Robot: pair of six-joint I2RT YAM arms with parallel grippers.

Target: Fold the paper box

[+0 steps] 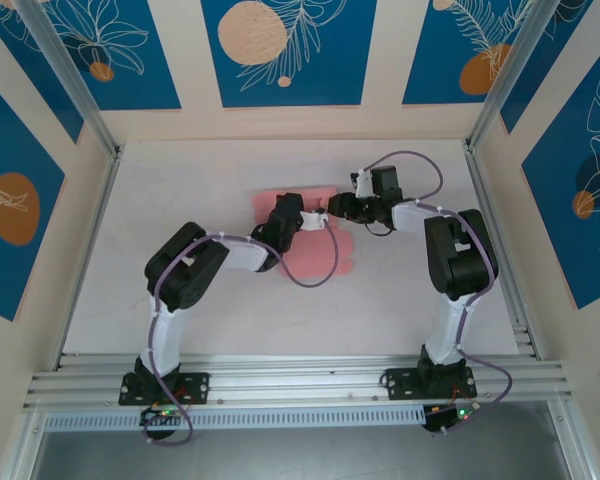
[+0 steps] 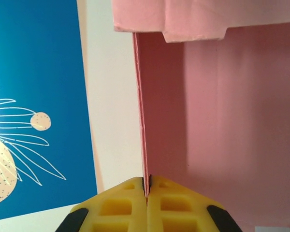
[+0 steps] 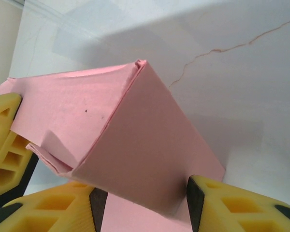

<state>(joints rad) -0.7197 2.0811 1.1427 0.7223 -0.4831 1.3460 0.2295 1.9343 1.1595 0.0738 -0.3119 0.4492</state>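
Observation:
The paper box is a pale pink card piece lying mid-table, partly folded, with walls standing up. My left gripper is shut on the thin edge of an upright pink wall, which runs straight up from the pinched yellow fingertips. In the right wrist view the paper box shows as a raised, creased panel. My right gripper meets it from the right. Its jaws stand open on either side of the panel's near corner. The left gripper's yellow fingers show at that view's left edge.
The white table is walled by panels with blue leaf prints and aluminium posts. A rail runs along the near edge by the arm bases. A thin crack line marks the table surface beyond the box.

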